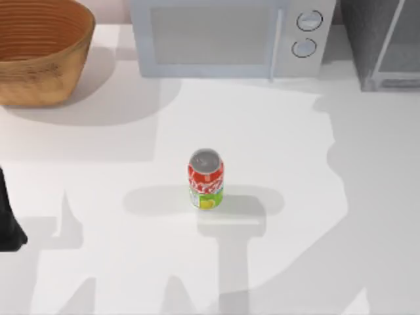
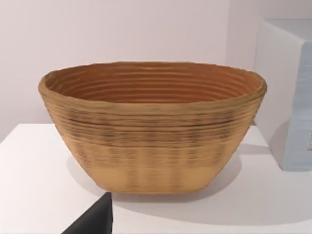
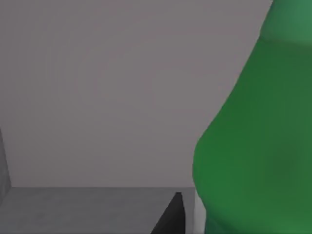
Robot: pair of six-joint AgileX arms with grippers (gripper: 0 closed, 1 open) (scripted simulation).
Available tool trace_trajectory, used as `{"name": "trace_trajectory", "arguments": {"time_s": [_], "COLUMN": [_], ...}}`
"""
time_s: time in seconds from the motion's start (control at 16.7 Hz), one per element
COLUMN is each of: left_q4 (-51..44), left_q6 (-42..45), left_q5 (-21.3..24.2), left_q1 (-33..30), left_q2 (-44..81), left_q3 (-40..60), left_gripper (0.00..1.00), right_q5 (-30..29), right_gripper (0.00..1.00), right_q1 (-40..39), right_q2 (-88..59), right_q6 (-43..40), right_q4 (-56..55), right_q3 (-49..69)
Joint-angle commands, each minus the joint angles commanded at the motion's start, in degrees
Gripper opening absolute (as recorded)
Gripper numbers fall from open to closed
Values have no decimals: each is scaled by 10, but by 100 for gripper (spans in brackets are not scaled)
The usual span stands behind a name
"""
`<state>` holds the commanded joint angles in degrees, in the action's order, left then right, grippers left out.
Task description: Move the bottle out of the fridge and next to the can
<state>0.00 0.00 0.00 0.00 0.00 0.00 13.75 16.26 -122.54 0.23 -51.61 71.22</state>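
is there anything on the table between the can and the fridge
No. In the top view the white table is bare, only shadowed, from the can at the middle to the fridge at the far right corner.

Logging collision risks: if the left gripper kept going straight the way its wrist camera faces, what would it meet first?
Most likely the woven basket, dead ahead on the white table. The pale microwave sits off to one side. Depth is uncertain.
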Motion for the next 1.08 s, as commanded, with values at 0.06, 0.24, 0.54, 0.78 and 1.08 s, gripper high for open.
{"name": "trace_trajectory", "arguments": {"time_s": [0.06,0.24,0.54,0.78,1.08], "left_q4": [0,0,0,0,0], "left_q6": [0,0,0,0,0], "left_q5": [0,0,0,0,0], "left_q1": [0,0,0,0,0], "left_q2": [0,0,0,0,0], "left_q3": [0,0,0,0,0], "left_gripper": [100,100,100,100,100], "right_q5": [0,2,30,56,71], "right_gripper": [0,0,0,0,0], "right_q1": [0,2,24,51,67], "right_q2": [0,5,86,174,223], "right_q6": [0,2,8,4,2], "right_q4": [0,-5,-49,-96,-123], "right_q3": [0,-11,-138,-287,-348]}}
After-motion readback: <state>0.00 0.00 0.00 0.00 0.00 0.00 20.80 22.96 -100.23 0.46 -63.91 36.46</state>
